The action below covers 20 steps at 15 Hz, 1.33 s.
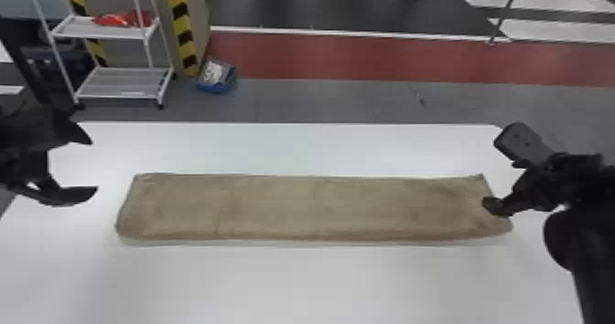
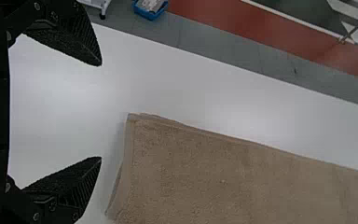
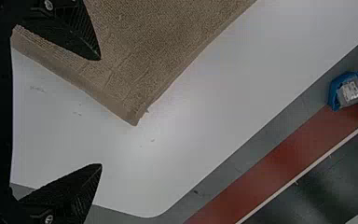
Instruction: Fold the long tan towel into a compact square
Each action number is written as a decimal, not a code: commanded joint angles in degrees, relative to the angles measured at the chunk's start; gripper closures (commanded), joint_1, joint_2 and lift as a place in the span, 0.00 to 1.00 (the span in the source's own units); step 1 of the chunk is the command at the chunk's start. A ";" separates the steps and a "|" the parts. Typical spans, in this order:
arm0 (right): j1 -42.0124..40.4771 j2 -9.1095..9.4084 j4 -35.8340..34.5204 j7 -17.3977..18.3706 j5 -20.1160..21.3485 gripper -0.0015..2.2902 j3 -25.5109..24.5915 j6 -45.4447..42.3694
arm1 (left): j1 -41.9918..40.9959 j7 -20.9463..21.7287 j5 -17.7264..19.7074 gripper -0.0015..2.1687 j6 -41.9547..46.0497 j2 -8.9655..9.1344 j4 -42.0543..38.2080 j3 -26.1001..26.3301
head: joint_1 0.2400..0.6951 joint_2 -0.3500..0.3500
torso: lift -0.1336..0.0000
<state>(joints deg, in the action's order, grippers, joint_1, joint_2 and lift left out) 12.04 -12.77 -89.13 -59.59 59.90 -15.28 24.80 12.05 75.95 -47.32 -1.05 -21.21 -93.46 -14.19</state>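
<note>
Grey floor [image 1: 320,101] with a red strip [image 1: 366,55] runs beyond the white desk [image 1: 297,282], a cart [image 1: 103,34] standing towards half past ten and a blue bin [image 1: 215,87] at eleven o'clock. On the desk, around its middle, the tan towel [image 1: 311,208] lies flat as a long band stretching from nine o'clock to three. Its stacked edges at the nine o'clock end suggest that the lengthwise folding is done; what seems left is to shorten the band, bringing its ends over until it makes a square, and none of that shows so far. I'd put the job near halfway. The left arm [image 1: 23,131] is at nine o'clock, its left jaws spread and empty, just off the towel's end. The right arm [image 1: 595,236] is at three, its right jaws also spread and pinching nothing, one finger over the towel's end and the other out past it, above the desk towards one o'clock from there. Counted up: one towel, one desk, two arms with two fingers each, one cart with two shelves, one bin.
</note>
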 commanded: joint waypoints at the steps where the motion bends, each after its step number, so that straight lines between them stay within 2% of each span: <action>1: 0.00 0.12 0.01 0.00 0.22 0.03 0.33 0.12 | 1.05 -0.02 7.42 0.09 -11.22 0.29 -0.05 -0.57 | 1.00 0.39 | 0.07; 4: 0.00 0.20 0.71 0.18 0.31 0.03 0.69 0.29 | 1.05 -2.04 17.35 0.09 -27.75 2.40 -0.67 -1.80 | 1.00 0.40 | 0.07; 5: 0.00 0.12 0.98 0.44 0.31 0.03 0.69 0.12 | 0.43 -4.50 20.08 0.09 -35.66 3.46 -2.34 -1.80 | 1.00 0.39 | 0.07; 6: 0.00 0.12 1.33 0.61 0.31 0.03 0.69 0.12 | -1.50 -8.98 22.71 0.10 -42.69 4.07 -5.06 -1.54 | 1.00 0.39 | 0.07; 8: 0.09 0.12 2.47 1.41 0.31 0.03 0.69 -0.06 | -4.31 -13.55 27.20 0.10 -49.89 5.74 -9.63 -1.45 | 1.00 0.39 | 0.07; 10: 0.18 0.12 3.61 2.02 0.39 0.03 0.77 -0.58 | -5.63 -19.00 32.56 0.10 -62.37 6.97 -14.11 -1.45 | 1.00 0.38 | 0.07; 11: 0.18 0.12 4.05 2.28 0.39 0.03 0.95 -0.58 | -6.60 -21.64 34.32 0.10 -64.66 7.68 -15.61 -0.92 | 1.00 0.37 | 0.07; 13: 0.26 0.12 4.58 2.46 0.39 0.03 1.12 -0.58 | -7.57 -26.56 35.19 0.10 -65.19 9.87 -16.57 -0.48 | 1.00 0.34 | 0.07; 15: 0.35 0.12 4.76 2.55 0.48 0.03 1.12 -0.76 | -7.30 -31.13 36.25 0.10 -65.71 10.14 -16.31 0.57 | 1.00 0.33 | 0.07; 17: 0.35 0.12 5.37 2.81 0.48 0.03 1.04 -0.94 | -6.34 -33.15 36.43 0.10 -65.54 10.31 -14.47 1.19 | 1.00 0.32 | 0.07; 20: 0.35 0.12 6.25 3.16 0.48 0.03 0.95 -1.81 | -3.52 -33.42 35.90 0.10 -65.54 10.23 -9.19 1.54 | 1.00 0.32 | 0.07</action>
<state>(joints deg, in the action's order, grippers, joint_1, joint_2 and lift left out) 12.40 -12.67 -83.33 -56.55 60.38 -14.33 23.34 7.06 42.58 -11.14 -66.54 -10.93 -105.41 -12.73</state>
